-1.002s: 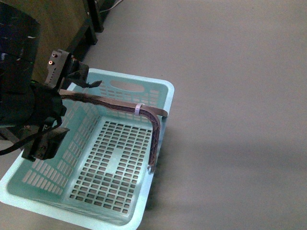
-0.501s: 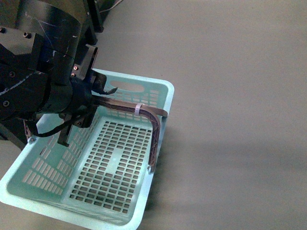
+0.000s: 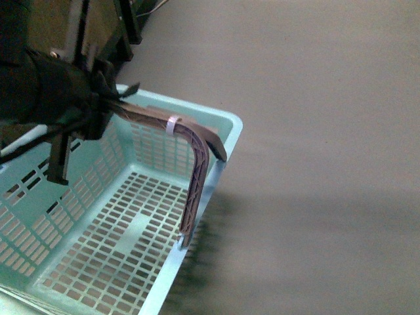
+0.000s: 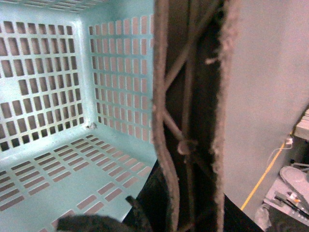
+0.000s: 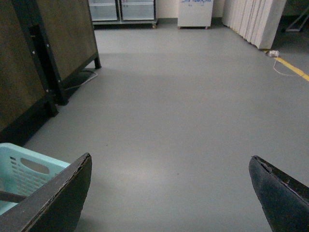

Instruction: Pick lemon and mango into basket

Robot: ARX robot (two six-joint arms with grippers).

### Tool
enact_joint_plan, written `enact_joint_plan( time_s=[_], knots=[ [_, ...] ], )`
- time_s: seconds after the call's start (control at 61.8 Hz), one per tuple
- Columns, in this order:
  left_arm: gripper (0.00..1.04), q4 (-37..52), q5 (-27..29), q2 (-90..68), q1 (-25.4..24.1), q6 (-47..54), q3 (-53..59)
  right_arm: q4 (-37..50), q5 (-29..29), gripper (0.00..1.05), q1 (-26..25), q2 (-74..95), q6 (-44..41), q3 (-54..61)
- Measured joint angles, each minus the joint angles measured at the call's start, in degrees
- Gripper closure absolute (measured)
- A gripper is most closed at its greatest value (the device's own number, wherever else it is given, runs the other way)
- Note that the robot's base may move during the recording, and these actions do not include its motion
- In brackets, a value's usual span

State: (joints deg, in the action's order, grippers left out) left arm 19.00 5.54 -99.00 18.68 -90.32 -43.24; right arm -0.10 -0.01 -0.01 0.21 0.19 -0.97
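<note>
grey floor (image 3: 328, 131) stretches around the teal basket (image 3: 226, 125), which lies below the left gripper (image 3: 105, 98). that gripper is clamped on the basket's brown handle (image 3: 197, 141) near its middle, with a white tie (image 3: 173, 124) just beyond the grip. the right gripper (image 5: 169, 193) has its fingers (image 5: 53, 203) spread wide over floor, with a basket corner beside one finger.

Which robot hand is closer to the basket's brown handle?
Left. The left gripper is right at the handle, apparently closed on it above the basket. The right gripper hangs open over the floor, beside the basket, touching nothing.
</note>
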Motion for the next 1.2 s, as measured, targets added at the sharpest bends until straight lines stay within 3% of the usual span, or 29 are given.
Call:
enact_joint_plan(
  time_s=[0.485,0.744,1.196],
  knots=[
    [0.99,-13.59,-1.27,35.32,-2.01,-3.89,0.7,0.0,0.0,0.09,0.0,0.0,0.0,0.0],
    [0.99,-19.06,-1.7,42.1,-1.29,-1.01,-2.25,0.0,0.0,0.09,0.0,0.0,0.0,0.0],
    [0.99,-19.67,-1.11,42.66,-1.31,1.14,-2.6,0.0,-0.02,0.09,0.0,0.0,0.0,0.02]
  ],
)
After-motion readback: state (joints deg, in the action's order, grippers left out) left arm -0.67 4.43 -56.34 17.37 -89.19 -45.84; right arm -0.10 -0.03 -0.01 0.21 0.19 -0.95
